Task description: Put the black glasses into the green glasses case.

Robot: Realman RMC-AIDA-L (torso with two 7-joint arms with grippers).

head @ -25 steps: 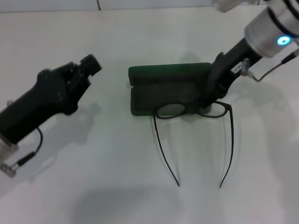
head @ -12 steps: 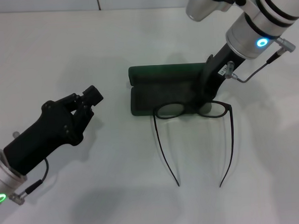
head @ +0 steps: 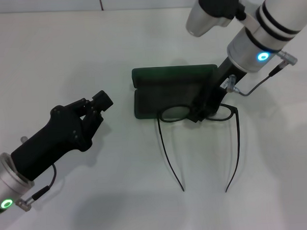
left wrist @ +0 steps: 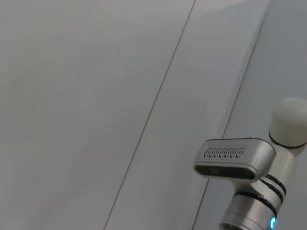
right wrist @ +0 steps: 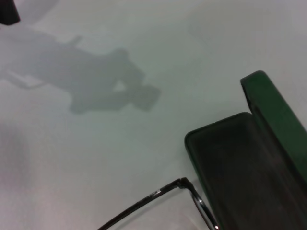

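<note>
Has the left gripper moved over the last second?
Yes. The left gripper has sunk lower towards the table and slightly closer to the green glasses case, which stayed put.

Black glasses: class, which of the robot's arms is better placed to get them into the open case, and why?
The right. The right gripper is down at the black glasses frame on the front edge of the open green glasses case. The left gripper hovers well off to the side.

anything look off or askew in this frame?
Yes: the black glasses sit half in the open green glasses case; the front frame rests over its near edge, and the unfolded temple arms trail out onto the table. The right gripper is at the bridge; the left gripper hangs aside.
</note>
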